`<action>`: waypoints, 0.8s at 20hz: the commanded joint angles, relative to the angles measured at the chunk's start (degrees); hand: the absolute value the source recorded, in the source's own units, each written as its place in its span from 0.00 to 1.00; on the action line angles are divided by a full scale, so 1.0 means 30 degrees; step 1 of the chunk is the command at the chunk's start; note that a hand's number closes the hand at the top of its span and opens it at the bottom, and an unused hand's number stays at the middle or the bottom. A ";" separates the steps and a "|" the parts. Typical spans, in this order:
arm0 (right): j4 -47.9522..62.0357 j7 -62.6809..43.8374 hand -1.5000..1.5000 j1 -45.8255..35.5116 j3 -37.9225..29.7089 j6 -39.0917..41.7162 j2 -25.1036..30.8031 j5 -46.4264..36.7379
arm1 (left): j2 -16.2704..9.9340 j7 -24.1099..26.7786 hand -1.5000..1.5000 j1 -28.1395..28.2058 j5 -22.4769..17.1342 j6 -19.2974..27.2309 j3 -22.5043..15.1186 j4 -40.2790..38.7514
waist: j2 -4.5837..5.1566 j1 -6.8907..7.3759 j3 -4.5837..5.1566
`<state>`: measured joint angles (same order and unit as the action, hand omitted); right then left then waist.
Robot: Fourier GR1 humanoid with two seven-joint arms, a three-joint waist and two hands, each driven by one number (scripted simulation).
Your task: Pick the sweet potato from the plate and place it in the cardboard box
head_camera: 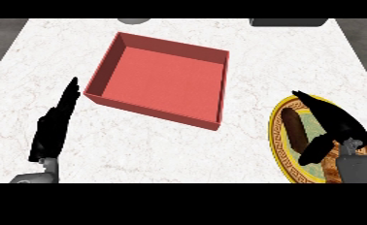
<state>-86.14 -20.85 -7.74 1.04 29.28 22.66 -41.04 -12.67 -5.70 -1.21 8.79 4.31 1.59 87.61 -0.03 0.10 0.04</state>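
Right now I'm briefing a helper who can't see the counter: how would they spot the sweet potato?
Start at the big red box in the middle of the white marble counter, then look right to the gold-rimmed plate at the edge. The sweet potato is the dark brown, stubby log on it, beside the right hand.

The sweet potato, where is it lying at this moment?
In the head view the sweet potato lies on the yellow-rimmed plate at the counter's right edge, right of the red box, with the right hand open around it.
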 commanded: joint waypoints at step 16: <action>-0.0008 0.2394 1.00 0.0310 0.0660 -0.5060 -0.0933 -0.4460 | 0.0877 -0.0662 0.50 0.0471 0.0851 -0.0454 0.0048 0.1310 | -0.0001 -0.0022 -0.0014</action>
<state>-84.52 -13.77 -6.74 2.01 17.36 21.33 -51.77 -11.14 -6.41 0.95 10.56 2.62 2.45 90.70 -0.06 0.09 0.05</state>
